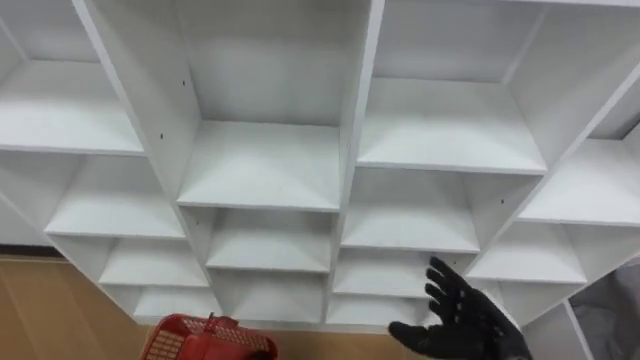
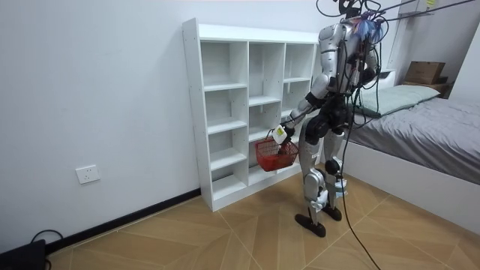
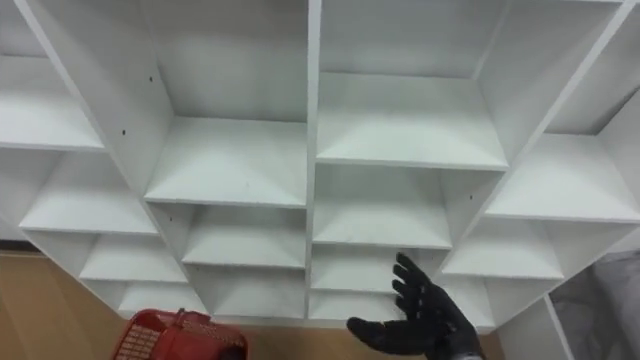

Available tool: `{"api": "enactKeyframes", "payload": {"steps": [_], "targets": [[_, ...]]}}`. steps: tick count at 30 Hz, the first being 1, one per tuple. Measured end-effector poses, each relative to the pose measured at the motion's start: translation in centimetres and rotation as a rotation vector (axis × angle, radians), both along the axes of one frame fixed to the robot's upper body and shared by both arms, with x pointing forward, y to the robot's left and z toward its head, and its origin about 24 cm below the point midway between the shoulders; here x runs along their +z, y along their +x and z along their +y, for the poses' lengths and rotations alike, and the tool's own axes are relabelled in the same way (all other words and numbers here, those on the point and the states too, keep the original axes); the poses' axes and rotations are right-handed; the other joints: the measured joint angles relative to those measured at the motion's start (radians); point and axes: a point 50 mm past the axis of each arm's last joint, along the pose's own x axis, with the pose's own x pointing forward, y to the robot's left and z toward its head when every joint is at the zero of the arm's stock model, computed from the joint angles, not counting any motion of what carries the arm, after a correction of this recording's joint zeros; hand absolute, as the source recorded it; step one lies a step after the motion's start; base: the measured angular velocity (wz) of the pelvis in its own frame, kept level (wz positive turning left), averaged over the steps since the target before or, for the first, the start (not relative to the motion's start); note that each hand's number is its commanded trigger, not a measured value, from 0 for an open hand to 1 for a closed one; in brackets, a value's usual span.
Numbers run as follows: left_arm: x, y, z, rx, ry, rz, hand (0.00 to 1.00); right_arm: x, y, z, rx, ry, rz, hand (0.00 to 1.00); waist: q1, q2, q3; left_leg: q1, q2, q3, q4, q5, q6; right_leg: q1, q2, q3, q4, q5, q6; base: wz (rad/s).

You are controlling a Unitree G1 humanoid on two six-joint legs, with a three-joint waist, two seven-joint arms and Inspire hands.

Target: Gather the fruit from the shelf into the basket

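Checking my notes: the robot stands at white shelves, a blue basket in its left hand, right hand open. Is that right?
No: the basket is red, not blue, as the left eye view shows. The rest holds: white shelves, basket in the left hand, right hand open.

Grey-covered bed [image 2: 431,124] at the room view's right. Cardboard box [image 2: 424,72] behind bed. Wall socket [image 2: 88,174] far from bed. Wooden floor [image 2: 225,232] before bed.

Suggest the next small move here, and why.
Probably bend to check the lowest compartments: the white shelf looks bare where seen, the right hand is open, and the left hand holds the red basket.
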Motion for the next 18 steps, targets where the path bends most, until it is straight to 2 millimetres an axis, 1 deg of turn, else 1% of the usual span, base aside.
{"api": "enactKeyframes", "payload": {"steps": [1, 2, 3, 4, 6, 7, 8, 9, 12, 16, 18], "targets": [[-0.1, -0.3, 0.1, 0.008, 0.005, 0.013, 1.0, -0.6, -0.8, -0.3, -0.023, -0.009, 0.042, 0.0, 0.0, 0.001, -0.0001, 0.005, -0.001, -0.001, -0.001, -0.001, 0.0, 0.004, 0.0, 0.002, 0.0, 0.0, 0.0, 0.0], [-0.4, -1.1, 0.1, 0.024, 0.014, 0.037, 1.0, -1.5, -2.1, -0.8, -0.067, -0.023, 0.111, 0.0, -0.005, 0.004, -0.0009, 0.01, 0.0, -0.001, -0.001, -0.005, 0.001, 0.017, -0.001, 0.002, -0.005, -0.001, 0.001, 0.0], [-0.5, -1.7, 0.1, 0.04, 0.018, 0.055, 1.0, -2.3, -3.8, -1.4, -0.114, -0.036, 0.184, 0.0, -0.006, 0.008, -0.0045, 0.013, 0.0, -0.001, 0.001, -0.009, 0.001, 0.026, -0.001, 0.002, -0.014, -0.001, 0.002, 0.0], [-0.6, -1.8, 0.1, 0.049, 0.021, 0.059, 1.0, -2.7, -4.6, -1.6, -0.131, -0.046, 0.221, 0.0, -0.006, 0.01, -0.004, 0.014, 0.0, -0.002, 0.001, -0.01, 0.001, 0.028, -0.001, 0.002, -0.014, -0.002, 0.003, 0.0], [-0.7, -2.3, 0.4, 0.089, 0.028, 0.069, 1.0, -3.7, -7.5, -2.4, -0.158, -0.093, 0.357, 0.0, -0.004, 0.014, -0.0035, 0.021, 0.0, -0.002, 0.0, -0.013, 0.002, 0.031, -0.002, 0.002, -0.013, -0.005, 0.005, 0.0], [-0.8, -2.5, 0.4, 0.093, 0.031, 0.076, 1.0, -3.9, -8.1, -2.6, -0.161, -0.107, 0.389, 0.0, -0.003, 0.015, -0.0037, 0.024, 0.0, -0.002, 0.0, -0.015, 0.003, 0.034, -0.002, 0.002, -0.012, -0.007, 0.006, 0.0], [-0.9, -2.8, 0.4, 0.103, 0.037, 0.091, 1.0, -4.3, -9.2, -2.7, -0.178, -0.124, 0.444, 0.0, -0.003, 0.013, -0.0012, 0.027, -0.001, -0.002, 0.001, -0.017, 0.003, 0.04, -0.002, 0.001, -0.012, -0.009, 0.007, 0.04], [-1.0, -3.0, 0.3, 0.118, 0.033, 0.097, 1.0, -4.6, -10.0, -2.6, -0.188, -0.128, 0.483, 0.0, -0.004, 0.018, -0.0023, 0.027, -0.004, -0.005, 0.002, -0.017, 0.004, 0.046, 0.0, -0.004, -0.013, -0.009, 0.008, 0.06], [-1.1, -3.2, 0.0, 0.128, 0.026, 0.102, 1.0, -5.2, -10.8, -1.8, -0.193, -0.116, 0.551, 0.0, -0.002, 0.014, 0.0007, 0.029, -0.005, -0.006, 0.002, -0.017, 0.004, 0.046, 0.001, -0.006, -0.014, -0.009, 0.008, 0.02], [-1.2, -3.2, -0.3, 0.128, 0.022, 0.106, 1.0, -5.4, -10.2, -1.6, -0.18, -0.113, 0.566, 0.0, -0.002, 0.013, 0.0033, 0.036, -0.004, -0.01, 0.0, -0.018, 0.004, 0.049, -0.001, -0.007, -0.016, -0.01, 0.008, 0.0], [-1.2, -3.1, -0.3, 0.125, 0.022, 0.105, 1.0, -5.5, -9.8, -1.5, -0.144, -0.123, 0.569, 0.0, -0.002, 0.013, 0.0035, 0.037, -0.004, -0.013, 0.0, -0.018, 0.004, 0.05, -0.001, -0.01, -0.015, -0.011, 0.008, 0.02]]}}
